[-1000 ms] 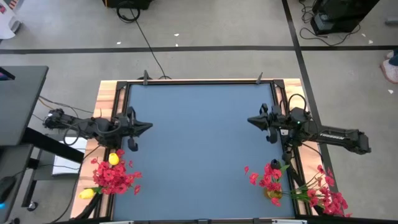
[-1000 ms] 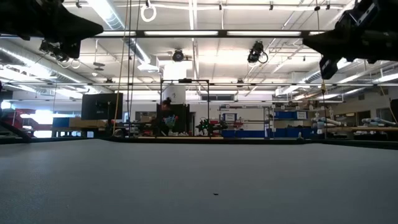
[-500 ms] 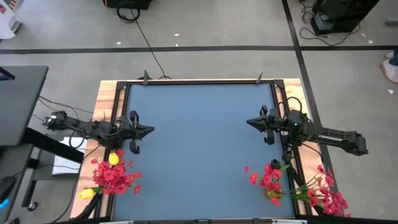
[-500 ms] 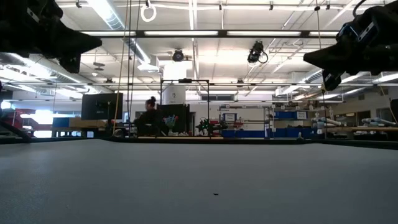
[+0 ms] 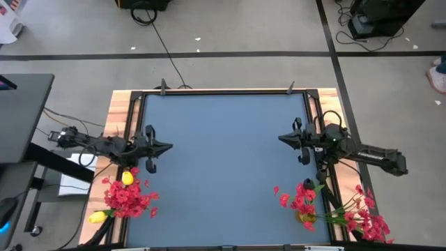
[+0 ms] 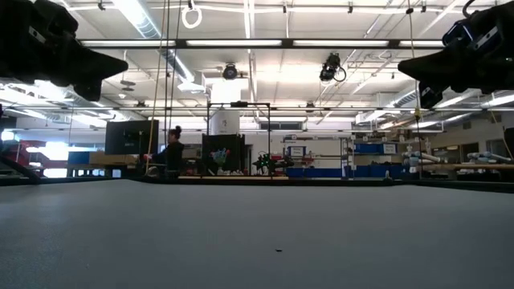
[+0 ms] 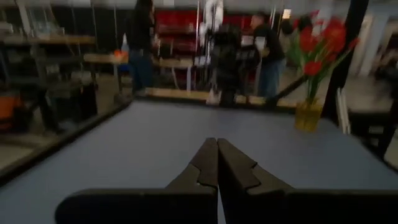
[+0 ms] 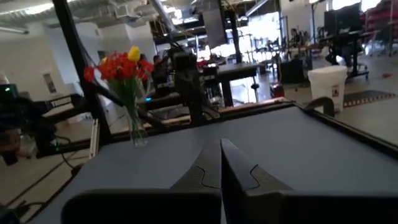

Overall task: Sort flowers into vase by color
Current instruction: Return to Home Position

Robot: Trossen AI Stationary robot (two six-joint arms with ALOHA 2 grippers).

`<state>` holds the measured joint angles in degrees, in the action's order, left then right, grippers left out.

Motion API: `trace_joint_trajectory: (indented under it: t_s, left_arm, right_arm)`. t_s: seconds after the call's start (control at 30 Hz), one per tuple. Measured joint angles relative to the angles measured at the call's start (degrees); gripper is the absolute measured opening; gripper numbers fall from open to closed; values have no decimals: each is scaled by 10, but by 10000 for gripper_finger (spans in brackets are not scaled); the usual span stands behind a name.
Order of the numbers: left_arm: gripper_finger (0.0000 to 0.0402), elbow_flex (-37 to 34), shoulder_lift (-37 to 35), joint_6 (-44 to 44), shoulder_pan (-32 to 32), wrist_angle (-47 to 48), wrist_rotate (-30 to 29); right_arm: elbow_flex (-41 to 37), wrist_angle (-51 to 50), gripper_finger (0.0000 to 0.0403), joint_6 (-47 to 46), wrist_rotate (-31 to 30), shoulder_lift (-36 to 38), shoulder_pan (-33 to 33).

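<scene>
Down in the lower left of the overhead frame stands a red-and-yellow bunch [image 5: 127, 196]: small red blossoms with one yellow tulip [image 5: 127, 178] at its upper edge and another [image 5: 97, 217] poking out to the left. It sits in a clear vase [image 8: 138, 133] right at the corner of the blue-grey worktop [image 5: 223, 160]. In the lower right a red bunch [image 5: 301, 199] rises from a yellowish vase [image 7: 308, 116] by the worktop's right rail. More red sprays [image 5: 367, 217] spread past that rail into the bottom right corner; what holds them I cannot tell.

Both arms hang well above the flowers, at mid-height of the frame. The left hand [image 5: 167, 147] is over the worktop's left edge, pointing inward, its two fingers pinched together on nothing. The right hand [image 5: 281, 139] mirrors it over the right edge, fingers likewise pressed together and gripping nothing. From worktop level the two hands show as dark shapes in the upper corners. A person [image 6: 171, 152] stands far back in the room, left of centre.
</scene>
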<state>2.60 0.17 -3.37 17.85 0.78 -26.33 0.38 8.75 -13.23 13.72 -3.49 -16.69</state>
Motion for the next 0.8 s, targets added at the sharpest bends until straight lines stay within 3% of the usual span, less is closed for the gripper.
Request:
trace_joint_trajectory:
  t_s: [0.17, 0.47, 0.8]
  left_arm:
    - [4, -21, 8, 52, -1, -76, 3]
    - [4, -21, 10, 51, -1, -47, 10]
    - [17, -21, 10, 42, -1, -47, 10]
  right_arm:
    - [0, -22, 0, 20, 8, 23, 0]
    - [0, -56, 4, 26, 14, 26, 0]
    - [0, -50, 46, -6, 4, 27, 0]
